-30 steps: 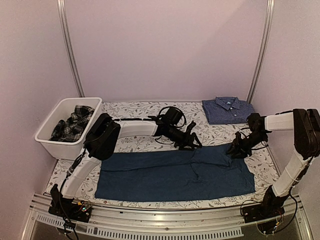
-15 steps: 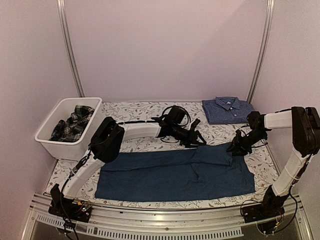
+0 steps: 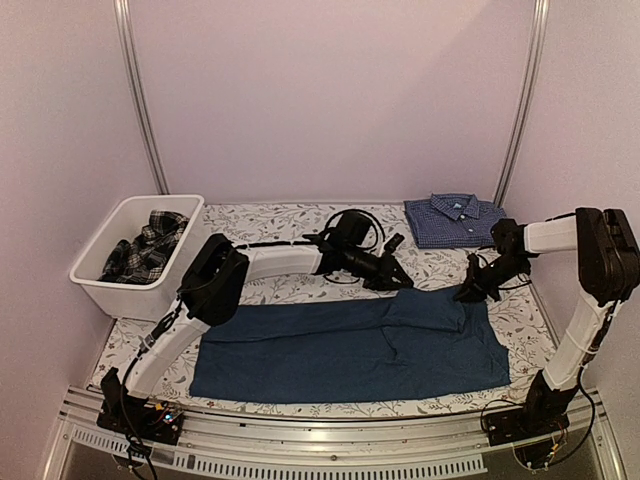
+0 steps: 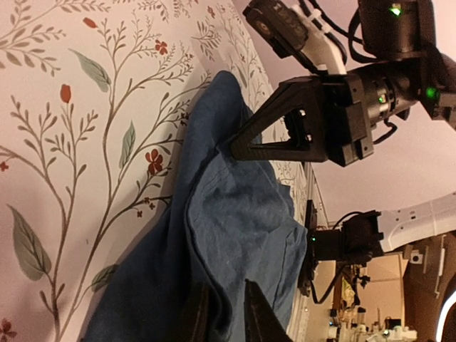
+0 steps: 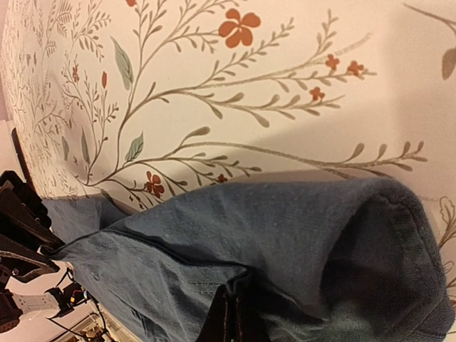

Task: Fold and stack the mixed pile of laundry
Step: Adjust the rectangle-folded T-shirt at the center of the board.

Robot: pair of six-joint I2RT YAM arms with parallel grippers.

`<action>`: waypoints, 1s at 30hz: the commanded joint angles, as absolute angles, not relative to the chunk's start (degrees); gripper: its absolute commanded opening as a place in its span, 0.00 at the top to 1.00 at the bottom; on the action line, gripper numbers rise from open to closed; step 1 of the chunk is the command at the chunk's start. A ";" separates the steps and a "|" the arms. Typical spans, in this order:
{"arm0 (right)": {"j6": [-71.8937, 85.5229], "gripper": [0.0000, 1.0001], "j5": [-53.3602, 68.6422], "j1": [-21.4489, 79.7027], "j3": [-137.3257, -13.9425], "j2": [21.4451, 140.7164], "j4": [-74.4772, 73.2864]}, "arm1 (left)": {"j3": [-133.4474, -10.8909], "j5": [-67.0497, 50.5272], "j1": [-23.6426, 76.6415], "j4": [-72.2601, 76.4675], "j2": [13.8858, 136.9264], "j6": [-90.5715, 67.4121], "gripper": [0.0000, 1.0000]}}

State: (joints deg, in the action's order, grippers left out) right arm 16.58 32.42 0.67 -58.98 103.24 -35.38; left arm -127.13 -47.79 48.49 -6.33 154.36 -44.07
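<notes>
Floral tablecloth (image 3: 270,215) under both claws, each gripping the far edge of the dark blue trousers (image 3: 350,350).

The left gripper (image 3: 403,284) has its fingers drawn close, with a raised ridge of the blue cloth gathered between them. The right gripper (image 3: 464,295) is clamped tight on a rolled-over fold of the same edge, near the left one and to its right. From that pinched edge the trousers spread mostly flat toward the arm bases. Past it, in the far right corner, the blue-and-white checked shirt (image 3: 455,220) lies folded with its collar up, apart from the trousers. At the left side the black-and-white plaid piece (image 3: 145,245) sits crumpled inside the white tub (image 3: 100,282).
</notes>
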 commanded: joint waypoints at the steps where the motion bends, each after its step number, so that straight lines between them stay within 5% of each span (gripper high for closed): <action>1: 15.42 1.00 34.90 0.43 -59.86 101.88 -35.94 | -128.28 -48.70 48.65 -6.24 154.57 -40.92 0.91; 5: 15.17 1.00 36.42 0.42 -58.00 97.52 -36.71 | -127.16 -47.94 48.95 -9.39 152.17 -35.50 1.00; 19: 16.08 0.99 38.76 0.43 -42.28 81.80 -41.75 | -102.04 -41.95 53.92 -8.76 135.19 -17.32 1.00; 30: 21.38 0.99 39.90 6.35 -35.04 73.93 -46.09 | -94.63 -36.05 59.76 -14.17 129.86 -2.89 0.96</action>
